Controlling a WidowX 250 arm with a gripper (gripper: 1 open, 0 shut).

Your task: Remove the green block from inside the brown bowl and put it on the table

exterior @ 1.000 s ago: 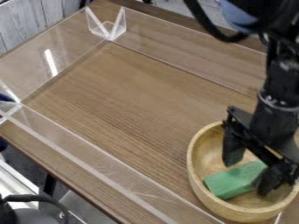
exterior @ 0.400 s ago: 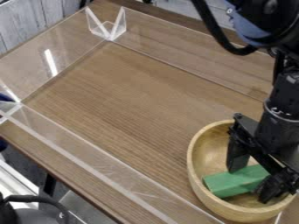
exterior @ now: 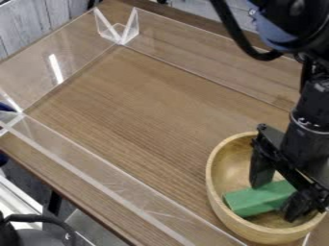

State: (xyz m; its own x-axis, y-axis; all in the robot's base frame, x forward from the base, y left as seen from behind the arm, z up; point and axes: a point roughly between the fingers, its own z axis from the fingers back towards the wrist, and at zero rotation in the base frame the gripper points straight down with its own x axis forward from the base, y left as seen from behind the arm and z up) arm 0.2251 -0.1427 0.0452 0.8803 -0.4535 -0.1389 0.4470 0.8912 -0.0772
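The green block (exterior: 256, 201) lies flat inside the brown bowl (exterior: 226, 173) at the lower right of the table (exterior: 141, 106). My black gripper (exterior: 284, 191) points straight down into the bowl, open, with one finger (exterior: 261, 169) on the block's far left side and the other (exterior: 306, 205) at its near right end. The block sits between the fingers, and I cannot tell whether they touch it. Part of the bowl's right side is hidden behind the arm.
Low clear acrylic walls (exterior: 77, 159) edge the table, with a clear corner bracket (exterior: 117, 27) at the far end. The bowl stands close to the near acrylic wall. Bare wood-grain surface stretches to the left of the bowl.
A second ago the gripper stood slightly higher and further left over the bowl; it has since shifted a little toward the lower right and kept still over the last moment.
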